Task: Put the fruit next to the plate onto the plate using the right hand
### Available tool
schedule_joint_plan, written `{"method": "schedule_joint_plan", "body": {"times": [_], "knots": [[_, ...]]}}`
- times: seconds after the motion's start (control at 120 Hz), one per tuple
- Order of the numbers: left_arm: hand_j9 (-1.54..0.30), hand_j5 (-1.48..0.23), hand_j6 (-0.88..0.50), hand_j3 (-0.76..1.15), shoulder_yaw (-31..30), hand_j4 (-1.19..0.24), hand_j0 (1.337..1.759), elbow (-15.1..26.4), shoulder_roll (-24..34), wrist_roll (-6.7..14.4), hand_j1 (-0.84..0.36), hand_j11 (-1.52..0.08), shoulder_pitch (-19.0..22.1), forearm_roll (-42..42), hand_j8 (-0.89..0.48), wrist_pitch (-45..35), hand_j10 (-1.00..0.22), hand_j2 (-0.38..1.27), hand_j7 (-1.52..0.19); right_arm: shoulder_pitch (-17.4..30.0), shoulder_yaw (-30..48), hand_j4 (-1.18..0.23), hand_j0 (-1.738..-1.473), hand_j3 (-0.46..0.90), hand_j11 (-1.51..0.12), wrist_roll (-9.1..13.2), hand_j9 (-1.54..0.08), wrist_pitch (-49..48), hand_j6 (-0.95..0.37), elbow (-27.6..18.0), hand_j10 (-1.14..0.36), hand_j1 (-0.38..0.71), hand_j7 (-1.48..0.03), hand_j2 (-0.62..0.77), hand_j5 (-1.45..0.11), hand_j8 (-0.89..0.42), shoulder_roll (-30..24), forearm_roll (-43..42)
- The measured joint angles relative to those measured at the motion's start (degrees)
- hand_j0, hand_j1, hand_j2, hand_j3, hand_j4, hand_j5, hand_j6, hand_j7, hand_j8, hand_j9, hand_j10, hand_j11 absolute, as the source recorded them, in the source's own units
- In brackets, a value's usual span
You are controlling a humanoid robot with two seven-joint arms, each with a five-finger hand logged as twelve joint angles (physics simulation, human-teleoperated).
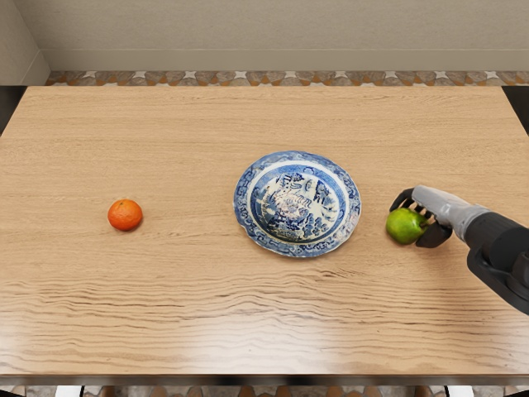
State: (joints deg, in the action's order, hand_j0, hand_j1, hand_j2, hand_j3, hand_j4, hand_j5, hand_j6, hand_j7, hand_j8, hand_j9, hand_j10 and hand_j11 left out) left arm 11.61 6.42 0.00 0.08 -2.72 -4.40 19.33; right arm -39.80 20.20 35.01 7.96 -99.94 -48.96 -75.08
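Just right of the blue-patterned plate [248, 187], fingers [402, 199] of the right hand [425, 220] clasp a glossy, round green fruit [404, 225].

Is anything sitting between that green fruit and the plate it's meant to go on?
Nothing visible does. Only bare table lies between the green fruit and the right rim of the plate. The right hand is curled around the fruit, and the orange sits far off on the other side.

The round blue-and-white patterned china plate [245, 192] lay flat, face up. The small glossy green fruit [402, 225] sat just right of the plate, clear of its rim, the right hand [426, 222] curled around it.
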Motion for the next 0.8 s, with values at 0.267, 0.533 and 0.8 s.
{"method": "schedule_joint_plan", "body": {"times": [0.267,0.533,0.8], "knots": [[-0.03,-0.03,-0.02,0.00,0.02,-0.02,1.658,0.00,0.00,0.00,0.32,-0.03,0.00,0.00,-0.02,0.00,-0.02,0.00,-0.03,0.14,0.03,-0.34,-1.652,0.00,-0.74,0.05,-0.74,-0.19,-0.28,-0.04,-0.53,0.25,-0.71,-0.09,-0.74,-0.37,0.01,0.01],[-0.03,-0.03,-0.02,0.00,0.01,-0.02,1.658,0.00,0.00,0.00,0.32,-0.03,0.00,0.00,-0.02,0.00,-0.02,0.00,-0.03,0.11,0.16,-0.20,-1.645,0.00,-0.94,0.09,-0.94,-0.53,-0.16,0.07,-0.62,0.32,-0.87,0.04,-0.96,-0.26,0.04,0.30],[-0.03,-0.03,-0.02,0.00,0.01,-0.02,1.658,0.00,0.00,0.00,0.32,-0.03,0.00,-0.01,-0.02,0.00,-0.02,0.00,-0.03,0.07,0.63,-0.09,-1.639,0.00,-1.05,0.07,-1.04,-0.77,-0.09,0.01,-0.67,0.38,-0.96,0.10,-1.07,-0.18,0.00,0.48]]}}
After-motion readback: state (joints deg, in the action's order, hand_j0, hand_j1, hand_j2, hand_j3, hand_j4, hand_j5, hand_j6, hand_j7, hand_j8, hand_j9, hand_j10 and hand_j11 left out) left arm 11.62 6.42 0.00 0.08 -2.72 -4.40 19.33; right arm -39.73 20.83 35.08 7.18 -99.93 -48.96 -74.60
